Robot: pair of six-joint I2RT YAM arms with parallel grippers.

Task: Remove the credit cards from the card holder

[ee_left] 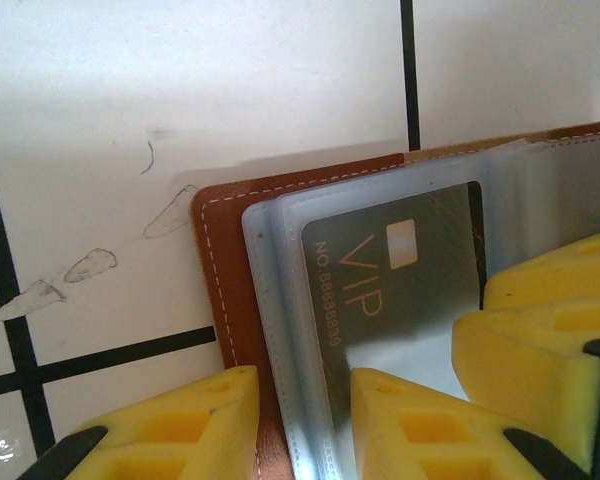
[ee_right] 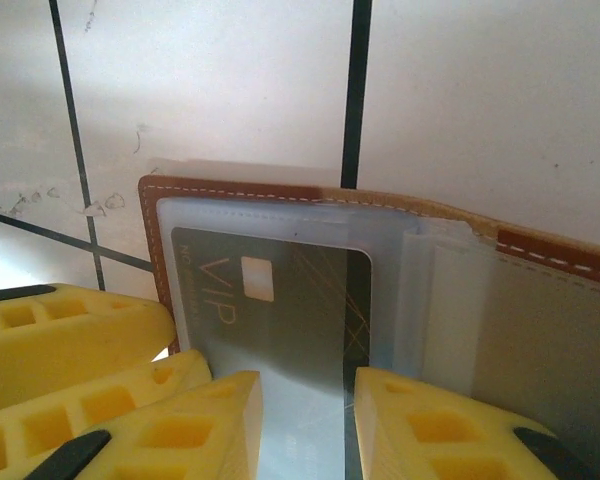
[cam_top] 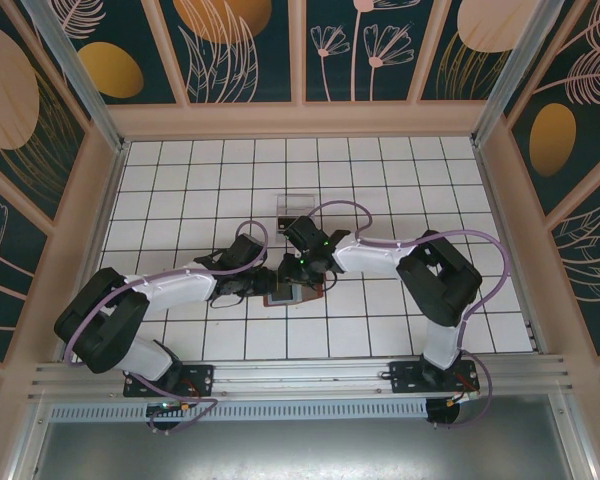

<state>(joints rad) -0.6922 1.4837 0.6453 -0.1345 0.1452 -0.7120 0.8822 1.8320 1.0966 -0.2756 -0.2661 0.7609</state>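
Both arms reach inward over the white tiled table (cam_top: 180,190) to its middle, where the brown card holder (cam_top: 290,296) lies open and flat, near a clear tray (cam_top: 298,205). The left gripper (ee_left: 305,385) and right gripper (ee_right: 308,385) each have their jaws partly apart astride the holder's clear sleeve (ee_right: 420,290). A dark VIP credit card (ee_left: 400,270) sits tucked in the sleeve.

The card holder (cam_top: 292,294) lay open at the middle of the desk (cam_top: 180,180), with 1 card (ee_left: 400,270) in its sleeve. A tray (cam_top: 298,205) sat behind it. Both grippers stood over its left side.
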